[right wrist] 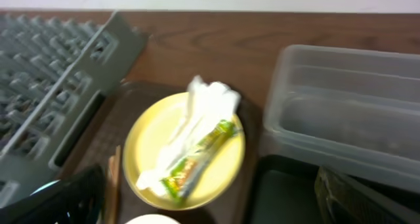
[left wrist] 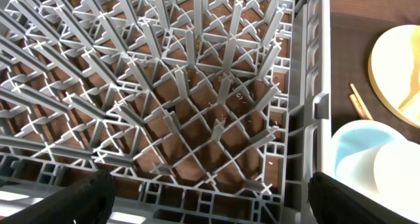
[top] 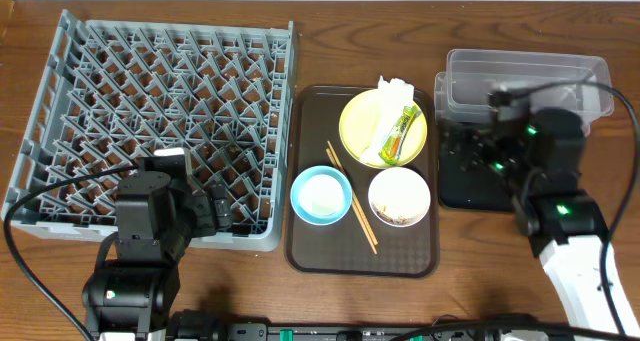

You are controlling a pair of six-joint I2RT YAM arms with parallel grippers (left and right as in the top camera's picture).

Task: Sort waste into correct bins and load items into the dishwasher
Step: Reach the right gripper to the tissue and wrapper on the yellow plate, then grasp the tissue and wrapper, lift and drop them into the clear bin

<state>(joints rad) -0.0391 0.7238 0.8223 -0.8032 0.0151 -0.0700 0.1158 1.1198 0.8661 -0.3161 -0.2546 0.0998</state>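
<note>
The grey dish rack (top: 160,111) fills the left and is empty. The yellow plate (top: 362,121) holds the white napkin (top: 395,89) and the green-and-yellow sachet (top: 400,131). The light blue bowl (top: 321,194), with something white inside, the white bowl (top: 399,197) and the chopsticks (top: 352,199) lie in front of it. The clear tub (top: 525,81) and black tray (top: 465,191) are at the right. My left gripper (top: 215,211) (left wrist: 210,198) is open over the rack's front right corner. My right gripper (top: 470,156) (right wrist: 210,198) is open over the black tray, facing the plate (right wrist: 147,145).
The plate, bowls and chopsticks all rest on a brown serving tray (top: 310,246) between the rack and the bins. The clear tub (right wrist: 341,119) sits partly on the far end of the black tray (right wrist: 282,198). Bare wooden table lies behind and to the front right.
</note>
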